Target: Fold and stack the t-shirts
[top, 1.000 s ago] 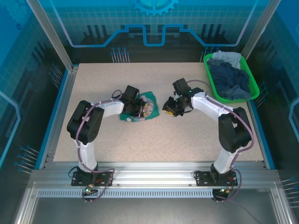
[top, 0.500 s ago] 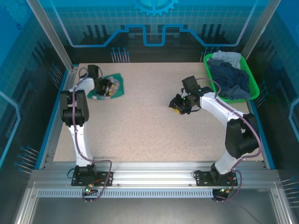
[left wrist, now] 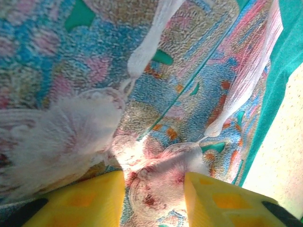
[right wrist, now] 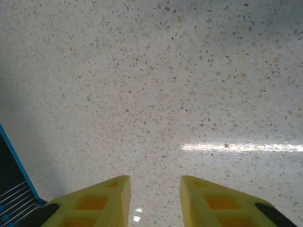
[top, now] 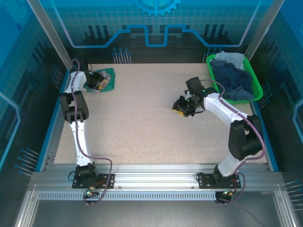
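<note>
Teal-green printed t-shirt (top: pixel 108 75) bunched at the far left corner of the worktop (top: pixel 142 127), left fingers (top: pixel 98 83) apart on it, right fingers (top: pixel 180 110) apart over bare surface right of centre, green basket (top: pixel 214 78) holding navy and grey-blue t-shirts (top: pixel 232 78) at the far right corner.

This was a robot lab, a closed test cell. A left arm (top: pixel 78 135) and a right arm (top: pixel 218 108), white and black, stood bolted to an aluminium rail (top: pixel 156 182) at the near edge of a speckled bench (top: pixel 142 123). Purple cables (top: pixel 110 166) looped from their bases. Bare aluminium posts (top: pixel 51 34) framed the cell. Beyond the fingers rose blue see-through panels (top: pixel 199 21) printed with a gear and circuit lines. Under the right arm's yellow fingers (right wrist: pixel 97 203) lay the same speckled top, a blue edge strip (right wrist: pixel 14 156) to their left.
</note>
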Tool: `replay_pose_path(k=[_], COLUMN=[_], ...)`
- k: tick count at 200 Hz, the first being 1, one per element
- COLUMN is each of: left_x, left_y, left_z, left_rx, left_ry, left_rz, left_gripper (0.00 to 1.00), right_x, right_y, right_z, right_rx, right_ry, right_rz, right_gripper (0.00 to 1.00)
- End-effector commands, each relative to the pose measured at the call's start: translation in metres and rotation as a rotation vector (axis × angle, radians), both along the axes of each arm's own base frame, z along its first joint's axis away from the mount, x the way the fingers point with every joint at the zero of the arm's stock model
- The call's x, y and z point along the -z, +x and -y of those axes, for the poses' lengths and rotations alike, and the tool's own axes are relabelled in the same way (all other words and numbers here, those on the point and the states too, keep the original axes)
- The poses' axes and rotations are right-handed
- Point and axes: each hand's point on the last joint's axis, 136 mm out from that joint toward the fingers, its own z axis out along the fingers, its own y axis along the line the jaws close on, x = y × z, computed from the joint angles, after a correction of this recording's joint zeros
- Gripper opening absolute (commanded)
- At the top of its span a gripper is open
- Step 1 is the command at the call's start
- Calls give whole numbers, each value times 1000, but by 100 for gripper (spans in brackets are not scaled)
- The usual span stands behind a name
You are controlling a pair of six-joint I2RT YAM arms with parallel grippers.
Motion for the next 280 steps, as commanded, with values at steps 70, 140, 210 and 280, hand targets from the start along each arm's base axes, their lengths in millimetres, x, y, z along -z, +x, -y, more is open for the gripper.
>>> replay_pose_path(k=[70, 140, 210, 280], left_x=[-195, -206, -151, -77], left_y=[-59, -205, -305, -266], left_z=[36, 57, 16, 41], left_rx=[-53, -82, -83, 108], left_ry=[125, 464, 987, 970], left_rz=[303, 392, 503, 542], left_gripper=[99, 99, 99, 99], right_x=[-82, -138, -77, 0], right_y=[45, 24, -15, 4], right_z=[27, 97, 178, 194], right_rx=[66, 129, 279, 87], right_ry=[-113, -429, -641, -869], right_rz=[329, 515, 708, 815], right_gripper=[100, 100, 100, 100])
